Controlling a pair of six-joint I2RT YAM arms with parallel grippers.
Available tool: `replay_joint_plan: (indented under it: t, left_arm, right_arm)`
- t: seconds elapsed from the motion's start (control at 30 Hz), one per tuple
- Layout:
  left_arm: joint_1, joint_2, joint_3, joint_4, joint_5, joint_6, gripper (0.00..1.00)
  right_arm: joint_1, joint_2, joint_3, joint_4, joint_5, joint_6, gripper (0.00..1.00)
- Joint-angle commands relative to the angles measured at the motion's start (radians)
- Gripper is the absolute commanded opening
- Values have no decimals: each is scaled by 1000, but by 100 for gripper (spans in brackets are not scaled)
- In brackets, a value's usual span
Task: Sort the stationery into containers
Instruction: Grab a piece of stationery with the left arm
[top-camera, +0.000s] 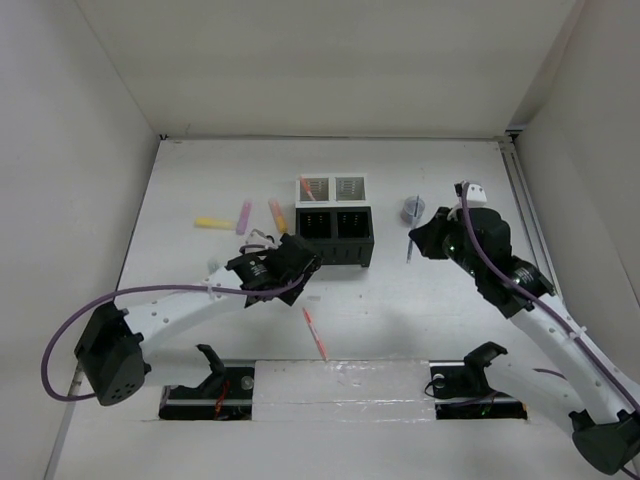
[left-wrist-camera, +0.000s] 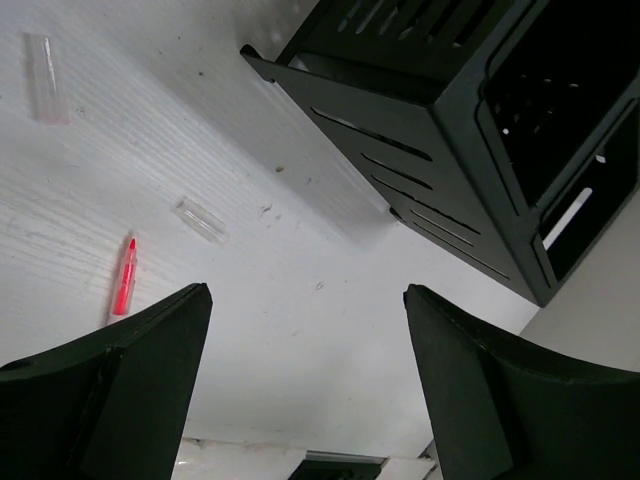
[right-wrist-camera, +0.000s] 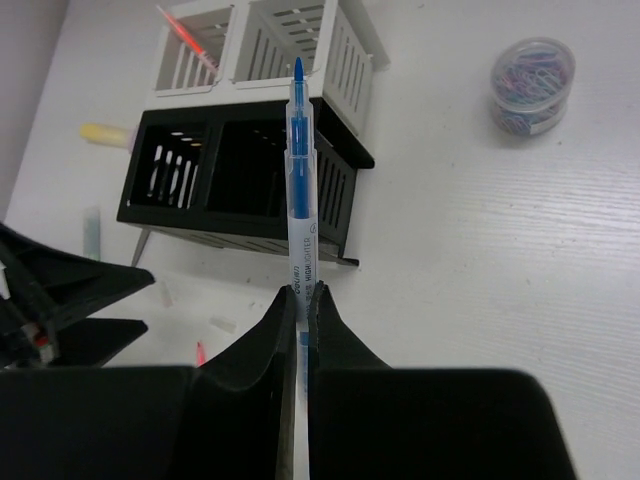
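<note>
Got the right gripper (right-wrist-camera: 302, 298) clamped tight on the blue pen (right-wrist-camera: 299, 170), hanging off to the right of the black compartments (right-wrist-camera: 235, 170), near the tub of clips (right-wrist-camera: 533, 85). Seeing the left gripper (left-wrist-camera: 305, 300) spread wide, nothing in it, just beside the black block, with a red pen (left-wrist-camera: 123, 280) lying on the table close by

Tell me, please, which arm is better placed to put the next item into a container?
Right. The right gripper is shut on the blue pen, pointing toward the organiser block. The left gripper is open and empty; the red pen lies apart from it.
</note>
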Motion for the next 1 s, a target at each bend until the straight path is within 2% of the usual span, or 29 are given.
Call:
replay_joint_plan:
  t: [0.0, 0.23, 0.5, 0.97]
  left_arm:
    - [-2, 37, 3, 5, -26, -101, 74]
    - [-2, 103, 12, -15, -15, -143, 73]
    - [-2, 192, 121, -130, -4, -187, 73]
    - [-2, 262, 142, -176, -26, -276, 67]
  right_arm:
    - [12, -33, -5, 66, -55, -16, 0]
    - [12, -62, -23, 85, -77, -16, 0]
    - [12, -91, -34, 115, -107, -16, 0]
    - [21, -100, -63, 135, -164, -7, 0]
